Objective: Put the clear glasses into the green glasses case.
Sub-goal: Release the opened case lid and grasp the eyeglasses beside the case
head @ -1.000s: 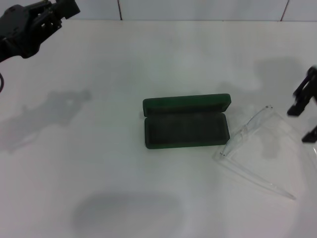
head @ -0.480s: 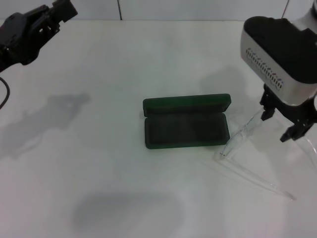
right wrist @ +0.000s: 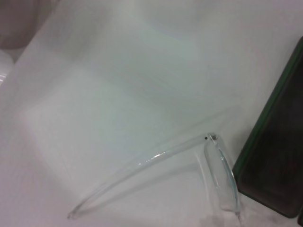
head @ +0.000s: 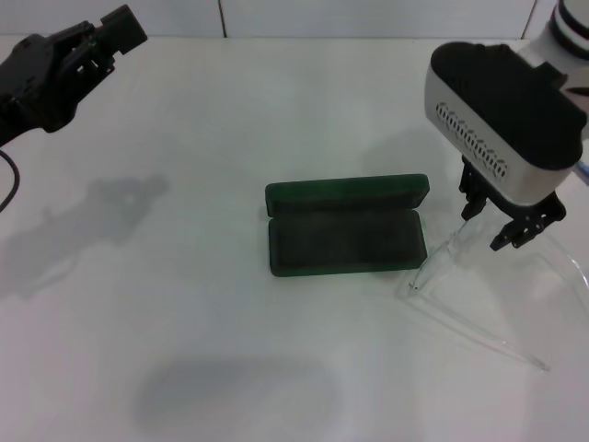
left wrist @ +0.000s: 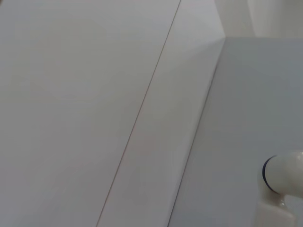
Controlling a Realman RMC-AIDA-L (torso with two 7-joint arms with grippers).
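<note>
The white desk (head: 184, 304) lay wide, the green glasses case (head: 346, 226) open at its middle. My right end effector (head: 488, 221) had swung in over the clear glasses (head: 460, 276) just beside the case, fingers apart, nothing gripped yet; the pickup looked next. My left end effector (head: 110, 32) hung parked, far corner, grip unreadable.

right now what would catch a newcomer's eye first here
The open green case lying mid-table, lid back. Beside it, toward the robot's right, lie the clear glasses, with the right gripper open just over their lens. The left gripper is raised at the far left corner.
</note>
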